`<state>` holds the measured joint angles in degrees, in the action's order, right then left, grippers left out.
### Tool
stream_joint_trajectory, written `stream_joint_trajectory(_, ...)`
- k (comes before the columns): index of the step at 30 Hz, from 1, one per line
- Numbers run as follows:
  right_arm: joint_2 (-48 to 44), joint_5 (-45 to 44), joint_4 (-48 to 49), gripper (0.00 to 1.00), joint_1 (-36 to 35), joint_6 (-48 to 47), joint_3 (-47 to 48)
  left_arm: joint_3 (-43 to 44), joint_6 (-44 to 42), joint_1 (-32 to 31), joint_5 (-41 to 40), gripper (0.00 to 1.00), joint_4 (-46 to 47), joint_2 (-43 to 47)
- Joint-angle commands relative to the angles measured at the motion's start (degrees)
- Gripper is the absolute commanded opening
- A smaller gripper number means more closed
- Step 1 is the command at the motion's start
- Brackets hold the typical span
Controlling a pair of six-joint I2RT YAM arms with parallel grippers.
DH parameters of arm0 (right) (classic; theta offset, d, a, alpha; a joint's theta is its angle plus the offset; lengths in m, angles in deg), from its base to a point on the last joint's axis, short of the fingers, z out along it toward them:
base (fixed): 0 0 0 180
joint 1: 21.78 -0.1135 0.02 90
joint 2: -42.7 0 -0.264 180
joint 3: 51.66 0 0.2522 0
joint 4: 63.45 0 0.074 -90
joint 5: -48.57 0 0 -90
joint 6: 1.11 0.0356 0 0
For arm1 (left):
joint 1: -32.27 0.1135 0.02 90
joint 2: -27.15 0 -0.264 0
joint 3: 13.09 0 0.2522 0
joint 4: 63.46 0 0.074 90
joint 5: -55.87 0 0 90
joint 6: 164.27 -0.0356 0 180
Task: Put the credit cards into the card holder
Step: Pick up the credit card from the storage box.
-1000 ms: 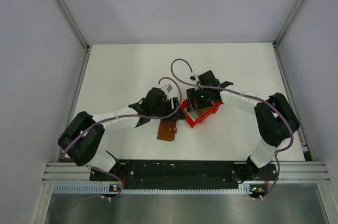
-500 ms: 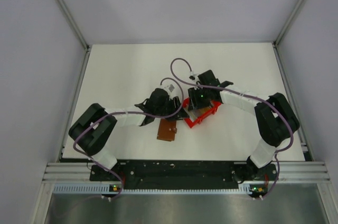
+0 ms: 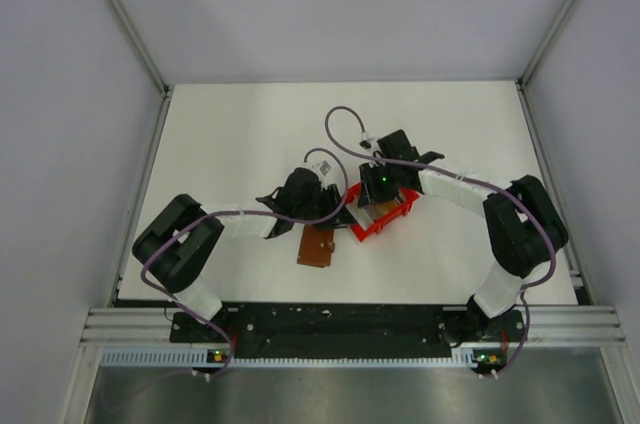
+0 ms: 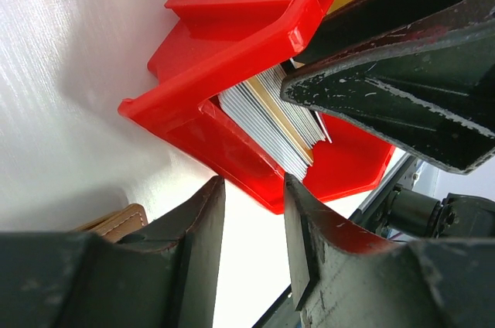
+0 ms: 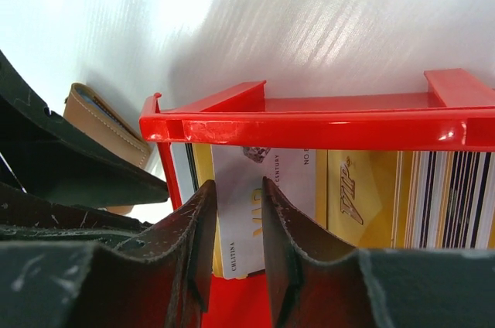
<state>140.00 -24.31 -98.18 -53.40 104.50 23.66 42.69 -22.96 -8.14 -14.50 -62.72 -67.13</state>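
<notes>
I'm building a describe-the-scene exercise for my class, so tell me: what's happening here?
Both arms meet at the red box, which holds the stacked credit cards. The right hand reaches into it, jaws slightly apart over a white and yellow card. The left hand sits at the box's outer corner, apparently gripping nothing. The brown card holder lies on the table beside the box.
</notes>
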Motion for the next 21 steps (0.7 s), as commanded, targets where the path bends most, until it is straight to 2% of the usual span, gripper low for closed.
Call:
stream_joint_trajectory(1, -0.79, 4.58, 0.93, 0.25, 1.47, 0.29, 1.63, 1.93, -0.42, -0.29, -0.39, 0.4, 2.99, -0.29)
stream_joint_trajectory(2, -0.88, 4.93, 0.93, 0.2, 1.99, 0.29, 1.55, 1.93, -0.42, -0.29, -0.3, 0.4, 2.99, -0.29)
stream_joint_trajectory(6, -1.23, 6.16, 1.02, 0.16, 3.31, 0.03, 1.19, 1.92, -0.6, -0.2, -0.04, 0.4, 2.81, -0.29)
stream_joint_trajectory(10, -1.14, 5.56, 0.84, 0.16, 4.19, 0.03, 1.28, 2.1, -0.77, -0.2, 0.14, 0.4, 2.81, -0.2)
stream_joint_trajectory(21, -1.85, -6.13, -1.7, 0.21, 4.37, -1.11, 1.81, 2.19, -0.86, -0.29, 0.93, 0.39, 2.64, -0.03)
